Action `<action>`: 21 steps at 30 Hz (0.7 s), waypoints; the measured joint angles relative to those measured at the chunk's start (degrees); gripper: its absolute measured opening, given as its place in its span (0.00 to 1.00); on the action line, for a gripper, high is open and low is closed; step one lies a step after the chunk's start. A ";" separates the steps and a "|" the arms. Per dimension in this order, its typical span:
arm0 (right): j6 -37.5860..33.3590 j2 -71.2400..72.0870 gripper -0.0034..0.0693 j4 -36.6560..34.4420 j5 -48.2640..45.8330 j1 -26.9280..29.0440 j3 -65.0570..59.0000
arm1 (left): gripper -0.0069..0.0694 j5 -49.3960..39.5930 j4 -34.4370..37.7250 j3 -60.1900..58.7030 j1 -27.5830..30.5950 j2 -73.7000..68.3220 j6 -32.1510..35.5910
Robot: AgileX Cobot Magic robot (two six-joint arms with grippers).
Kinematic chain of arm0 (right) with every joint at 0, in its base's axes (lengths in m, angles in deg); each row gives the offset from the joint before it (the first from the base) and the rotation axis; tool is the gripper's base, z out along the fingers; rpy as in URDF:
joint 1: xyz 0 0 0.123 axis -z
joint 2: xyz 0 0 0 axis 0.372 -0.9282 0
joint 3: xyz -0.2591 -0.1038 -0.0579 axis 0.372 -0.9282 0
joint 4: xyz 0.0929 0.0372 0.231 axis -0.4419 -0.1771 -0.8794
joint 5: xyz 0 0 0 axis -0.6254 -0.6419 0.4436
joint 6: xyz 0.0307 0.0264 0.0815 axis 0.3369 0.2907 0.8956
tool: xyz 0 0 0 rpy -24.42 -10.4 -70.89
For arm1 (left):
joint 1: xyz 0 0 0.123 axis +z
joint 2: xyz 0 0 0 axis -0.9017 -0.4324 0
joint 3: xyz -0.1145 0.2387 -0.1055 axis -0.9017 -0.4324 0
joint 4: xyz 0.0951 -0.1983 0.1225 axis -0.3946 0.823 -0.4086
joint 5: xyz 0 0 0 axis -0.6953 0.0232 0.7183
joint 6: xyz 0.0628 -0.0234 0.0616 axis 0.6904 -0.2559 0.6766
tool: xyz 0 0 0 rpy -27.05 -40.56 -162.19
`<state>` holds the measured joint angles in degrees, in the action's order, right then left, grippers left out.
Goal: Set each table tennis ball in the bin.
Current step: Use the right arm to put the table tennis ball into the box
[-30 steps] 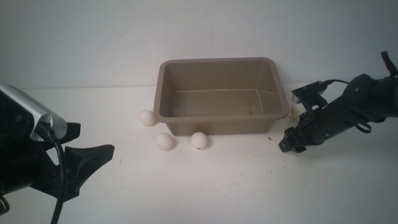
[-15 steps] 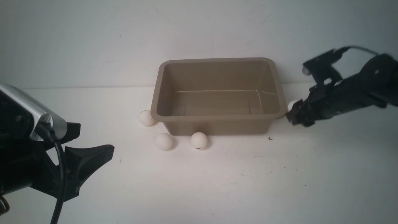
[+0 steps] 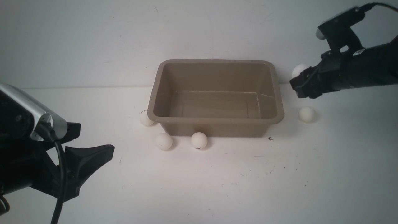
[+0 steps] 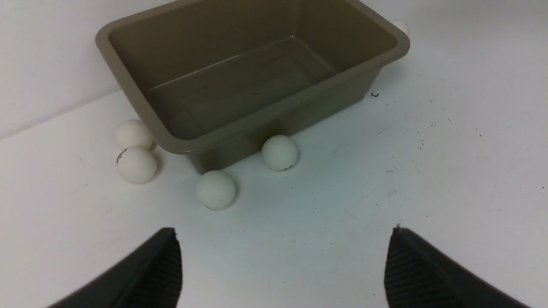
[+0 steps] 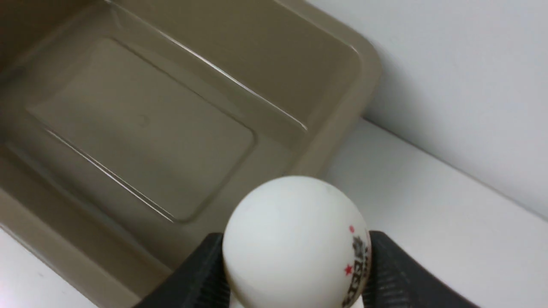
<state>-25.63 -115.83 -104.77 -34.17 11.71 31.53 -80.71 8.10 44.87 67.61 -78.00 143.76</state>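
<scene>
The taupe bin [image 3: 216,119] stands empty mid-table, also seen from the right wrist [image 5: 128,128]. My right gripper [image 3: 298,79] hangs in the air just right of the bin's rim, shut on a white table tennis ball [image 3: 299,71] with red and dark print [image 5: 295,244]. Another ball [image 3: 307,114] lies on the table below it. Two balls [image 3: 164,141] [image 3: 199,140] lie against the bin's front wall, and one [image 3: 145,118] sits half hidden at its left corner. My left gripper [image 3: 96,137] [image 4: 283,233] stands open near the table's front left, with nothing between its fingers.
A pale wall rises right behind the bin. In the left wrist view two balls [image 4: 134,134] [image 4: 137,164] lie side by side at the bin's left end. White tabletop [image 3: 217,186] stretches in front of the balls.
My right gripper has risen from the table beside the bin's right end with a ball in it. The bin slid a little to the left. The left arm has not moved.
</scene>
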 joint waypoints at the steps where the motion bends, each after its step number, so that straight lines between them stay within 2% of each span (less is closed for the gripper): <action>1: -2.93 -0.58 0.54 -1.99 0.22 -0.97 0.39 | 0.85 0.00 0.00 0.00 0.00 0.00 0.00; 5: -8.10 -3.82 0.54 -7.66 0.17 -3.46 3.33 | 0.85 0.00 0.00 0.00 0.00 0.00 0.00; 10: -9.83 -10.90 0.54 -12.83 -0.14 -3.80 11.31 | 0.85 0.00 0.00 0.00 0.00 0.00 0.00; 16: -10.17 -19.30 0.54 -13.34 -7.10 -3.80 19.57 | 0.85 -0.05 0.00 0.00 0.00 0.00 0.00; 21: -10.45 -21.91 0.54 -13.24 -11.12 -3.80 21.38 | 0.85 -0.05 0.00 0.00 0.00 0.00 0.00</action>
<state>-36.08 -137.73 -118.01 -45.29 7.92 52.91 -80.76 8.10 44.87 67.61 -78.00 143.76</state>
